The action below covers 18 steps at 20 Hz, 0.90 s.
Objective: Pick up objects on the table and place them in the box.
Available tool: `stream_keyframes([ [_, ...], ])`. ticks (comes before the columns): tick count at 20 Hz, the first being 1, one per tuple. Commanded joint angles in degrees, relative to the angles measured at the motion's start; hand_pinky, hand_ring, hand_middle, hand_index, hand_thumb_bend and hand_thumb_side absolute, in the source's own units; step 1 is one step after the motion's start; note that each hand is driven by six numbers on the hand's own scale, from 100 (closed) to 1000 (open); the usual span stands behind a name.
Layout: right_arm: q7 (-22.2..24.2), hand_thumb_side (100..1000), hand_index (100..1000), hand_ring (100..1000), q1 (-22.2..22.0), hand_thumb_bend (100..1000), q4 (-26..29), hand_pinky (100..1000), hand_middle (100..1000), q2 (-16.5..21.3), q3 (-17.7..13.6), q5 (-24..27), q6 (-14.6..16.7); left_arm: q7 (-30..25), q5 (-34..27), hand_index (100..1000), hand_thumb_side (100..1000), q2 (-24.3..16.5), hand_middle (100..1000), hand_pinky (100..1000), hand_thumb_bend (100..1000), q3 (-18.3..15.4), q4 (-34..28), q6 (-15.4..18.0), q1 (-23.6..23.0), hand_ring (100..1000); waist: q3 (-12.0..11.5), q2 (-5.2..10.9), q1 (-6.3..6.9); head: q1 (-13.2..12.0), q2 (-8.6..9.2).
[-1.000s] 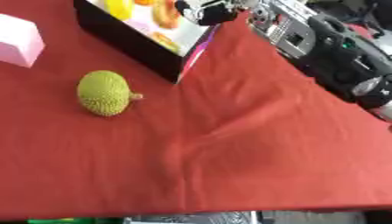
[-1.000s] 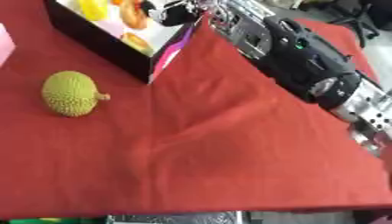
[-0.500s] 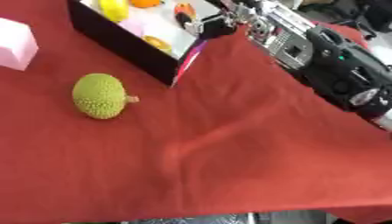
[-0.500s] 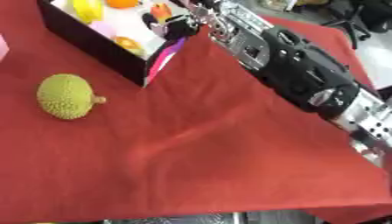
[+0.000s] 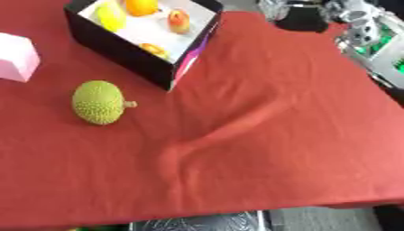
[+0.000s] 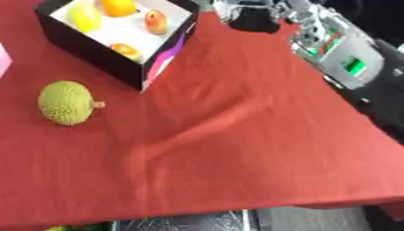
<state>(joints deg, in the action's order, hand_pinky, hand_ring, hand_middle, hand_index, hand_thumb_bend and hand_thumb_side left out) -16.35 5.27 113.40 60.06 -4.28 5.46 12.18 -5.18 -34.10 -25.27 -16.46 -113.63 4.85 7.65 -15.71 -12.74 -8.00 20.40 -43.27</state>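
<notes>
A black box (image 5: 118, 47) with a white floor stands at the upper left of the red cloth. Inside it lie a yellow fruit (image 5: 110, 16), an orange (image 5: 142, 5), a red-yellow fruit (image 5: 179, 20) and a small orange piece (image 5: 154, 48). A green spiky fruit (image 5: 98, 102) with a short stem rests on the cloth in front of the box. My right arm (image 6: 331, 43) shows at the upper right, off the cloth, and its hand (image 6: 254, 17) is a dark blur near the top edge. My left hand is out of sight.
A pink block (image 5: 16, 56) sits at the left edge beside the box. The red cloth (image 5: 268, 135) has a raised fold running diagonally through its middle. The table's front edge (image 5: 197, 216) runs along the bottom.
My right arm has pulled back from above the box to the upper right, past the table's far corner. The whole picture has shifted, so the camera moved too.
</notes>
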Motion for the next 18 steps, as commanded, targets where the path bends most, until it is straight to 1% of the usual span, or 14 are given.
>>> stream_keyframes([
  [1,-0.76,357,831,884,-4.4,100,1.19,981,745,-1.47,-3.97,4.27,7.49,0.55,0.47,833,650,-1.74,793,817,100,-0.84,-0.96,0.14,-0.22,888,1.26,0.99,0.95,-3.82,0.46],
  [3,-0.09,401,841,896,-8.39,100,1.19,1000,760,-5.69,-4.41,4.9,10.93,0.59,0.48,833,648,-1.76,793,817,100,-0.81,-0.96,0.23,-0.36,888,2.85,0.93,1.55,-5.35,0.9],
  [4,0.45,407,844,902,-10.08,100,1.19,1000,768,-8.08,-4.43,4.88,12.55,0.57,0.46,833,647,-1.79,793,817,100,-0.78,-0.96,0.3,-0.34,888,3.45,0.84,1.8,-5.87,1.17],
  [5,1.06,250,846,904,-11.96,100,1.19,1000,776,-11.44,-4.34,4.57,14.48,0.51,0.41,833,624,-1.83,793,817,100,-0.75,-0.96,0.47,-0.24,888,4.05,0.64,2.07,-6.42,1.62],
  [6,1.53,386,846,904,-13.41,100,1.19,1000,777,-14.36,-4.14,4.12,16.29,0.45,0.36,833,644,-1.86,793,817,100,-0.73,-0.96,0.63,-0.18,888,4.47,0.45,2.3,-6.83,2.02],
  [8,2.07,369,844,903,-15.57,100,1.19,1000,780,-20.61,-3.52,3.15,19.95,0.33,0.34,834,640,-1.98,793,817,100,-0.81,-0.96,1.15,-0.18,888,5.19,-0.09,2.8,-7.81,2.97],
  [10,1.67,364,841,901,-16.65,100,1.19,1000,782,-25.75,-2.99,2.29,22.53,0.26,0.4,834,634,-2.22,793,817,100,-0.97,-0.96,1.83,-0.28,888,5.83,-0.66,3.27,-8.94,3.8],
  [12,1.26,384,842,903,-17.25,100,1.19,1000,787,-30.04,-2.41,1.06,24.14,0.21,0.4,834,630,-2.56,793,816,100,-1.1,-0.96,2.69,-0.16,888,6.44,-1.29,3.73,-10.02,4.63],
  [13,1.09,423,842,907,-17.46,100,1.19,1000,791,-31.84,-2.18,0.31,24.55,0.18,0.4,835,625,-2.79,793,816,100,-1.15,-0.96,3.13,-0.08,888,6.76,-1.62,3.96,-10.57,5.02],
  [16,-0.25,502,841,905,-17.62,100,1.19,1000,792,-36.12,-1.85,-1.48,24.58,0.05,0.43,835,614,-3.84,793,815,100,-1.31,-0.96,4.64,0.18,886,7.55,-2.48,4.38,-11.71,6.0],
  [18,-1.36,512,837,903,-17.55,100,1.19,1000,788,-37.86,-1.78,-2.39,23.95,-0.11,0.58,836,608,-4.9,794,815,100,-1.38,-0.96,5.76,0.27,886,7.9,-2.91,4.55,-12.23,6.28],
])
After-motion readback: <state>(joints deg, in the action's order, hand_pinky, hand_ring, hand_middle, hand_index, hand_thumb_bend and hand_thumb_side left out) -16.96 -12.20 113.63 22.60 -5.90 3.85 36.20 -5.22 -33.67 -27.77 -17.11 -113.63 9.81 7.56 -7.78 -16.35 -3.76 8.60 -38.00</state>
